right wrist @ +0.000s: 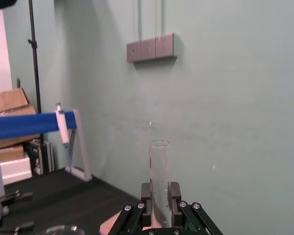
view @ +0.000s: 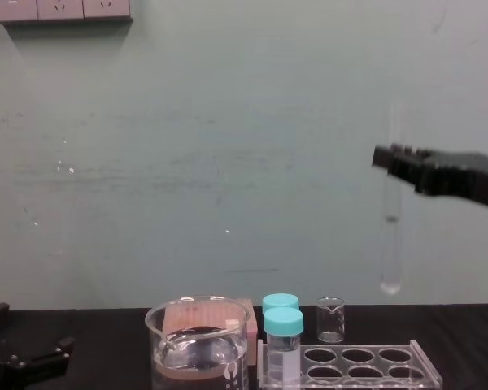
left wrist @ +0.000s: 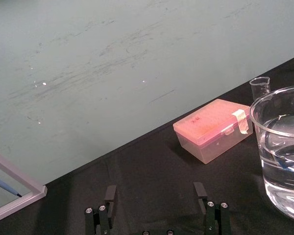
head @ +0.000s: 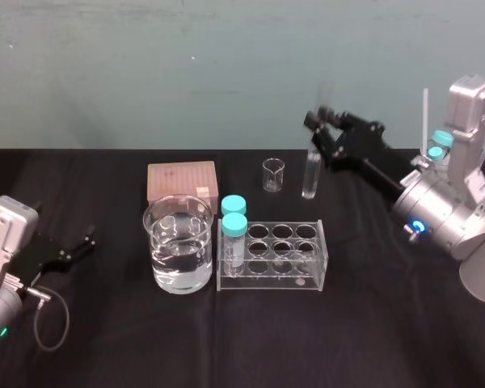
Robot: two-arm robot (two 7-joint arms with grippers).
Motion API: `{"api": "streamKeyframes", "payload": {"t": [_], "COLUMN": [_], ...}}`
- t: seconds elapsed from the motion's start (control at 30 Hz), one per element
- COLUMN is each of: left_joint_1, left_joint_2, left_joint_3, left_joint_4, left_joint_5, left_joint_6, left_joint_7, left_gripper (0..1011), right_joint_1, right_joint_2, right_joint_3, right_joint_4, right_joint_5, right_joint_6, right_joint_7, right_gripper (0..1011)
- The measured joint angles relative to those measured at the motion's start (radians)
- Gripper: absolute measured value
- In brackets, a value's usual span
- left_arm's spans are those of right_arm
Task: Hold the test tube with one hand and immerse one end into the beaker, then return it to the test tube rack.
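My right gripper (head: 317, 133) is shut on the test tube (head: 309, 178), a long clear tube held upright in the air. In the chest view the test tube (view: 390, 244) hangs from the right gripper (view: 388, 158) high above the right end of the test tube rack (view: 354, 366). The right wrist view has the tube (right wrist: 159, 164) clamped between the fingers (right wrist: 174, 193). The beaker (head: 178, 242), wide and part full of water, stands left of the clear rack (head: 307, 257). My left gripper (head: 79, 245) rests open at the table's left edge.
Two teal-capped vials (head: 234, 226) stand in the rack's left holes. A pink tip box (head: 182, 182) lies behind the beaker and a tiny beaker (head: 273, 174) behind the rack. A black cloth (head: 372, 323) covers the table.
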Motion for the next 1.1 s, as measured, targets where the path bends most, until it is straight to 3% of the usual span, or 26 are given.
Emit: {"api": "streamKeyframes", "payload": {"t": [0.43, 1.1], "left_joint_1": [0.000, 0.000], "left_joint_2": [0.000, 0.000], "left_joint_3": [0.000, 0.000], "left_joint_4": [0.000, 0.000], "left_joint_5": [0.000, 0.000], "left_joint_6": [0.000, 0.000], "left_joint_7": [0.000, 0.000], "left_gripper": [1000, 1000], "right_joint_1": [0.019, 0.002], "right_joint_2": [0.011, 0.012], "right_joint_3": [0.022, 0.025], "right_joint_4": [-0.023, -0.030], "right_joint_5": [-0.011, -0.012], "right_joint_6": [-0.019, -0.005], "right_joint_7": [-0.005, -0.012], "right_gripper": [224, 224]}}
